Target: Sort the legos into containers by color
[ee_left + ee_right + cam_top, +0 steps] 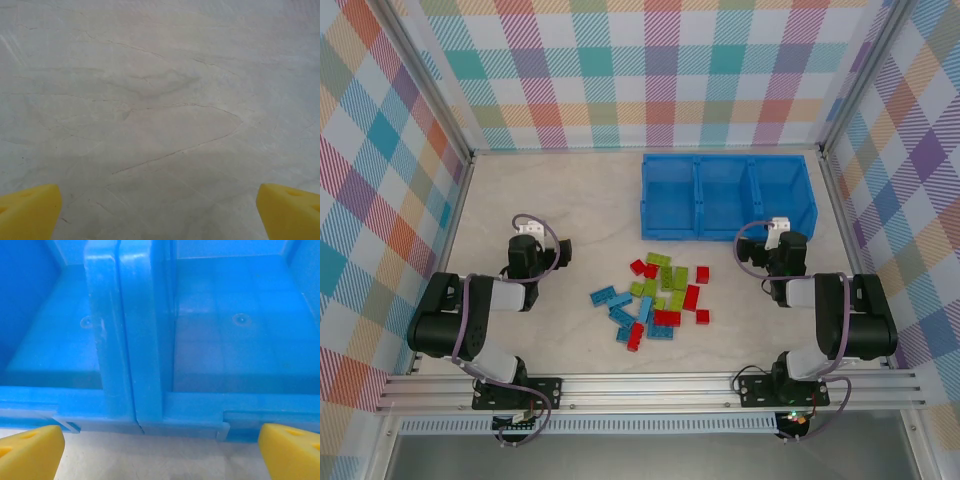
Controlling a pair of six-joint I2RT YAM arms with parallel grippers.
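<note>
Your left gripper [160,214] is released. Its yellow fingertips [29,210] sit wide apart at the bottom corners of the left wrist view, holding nothing, with pale marbled table [160,100] between them. From above, that arm sits on the left side of the table, well apart from the bricks.

Your right gripper [160,452] is released too. Its yellow tips are spread to the bottom corners of its wrist view and nothing is between them. It faces the near wall of the blue bin [127,340], right at the divider between two compartments, and you see both compartment floors beyond the rim.

The legos [655,298] lie in a loose cluster on the table between your two arms, just in front of the bin. Red, lime green and light blue bricks are mixed together. The light blue ones lean toward the left of the pile and the red ones toward the right and near edge.

The containers [725,160] are three side-by-side compartments standing at the far right of the table.
</note>
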